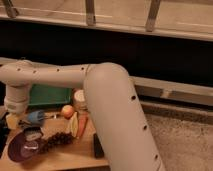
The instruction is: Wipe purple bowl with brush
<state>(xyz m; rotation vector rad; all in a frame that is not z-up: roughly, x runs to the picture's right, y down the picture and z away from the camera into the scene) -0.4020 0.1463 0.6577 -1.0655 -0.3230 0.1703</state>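
The purple bowl (20, 149) sits at the front left corner of the wooden table (65, 157), its paler inside showing. A small dark shape with a pale spot (32, 135) hangs from my gripper over the bowl's far rim; it may be the brush, but I cannot tell. My gripper (12, 121) hangs below the white wrist at the far left, just above and behind the bowl.
A blue short-handled utensil (36, 116), an orange fruit (67, 111), a carrot (83, 125), dark grapes (57, 141) and a flat black bar (97, 146) lie on the table. A green box (49, 95) and a pale jar (80, 98) stand behind. My arm (115, 110) crosses overhead.
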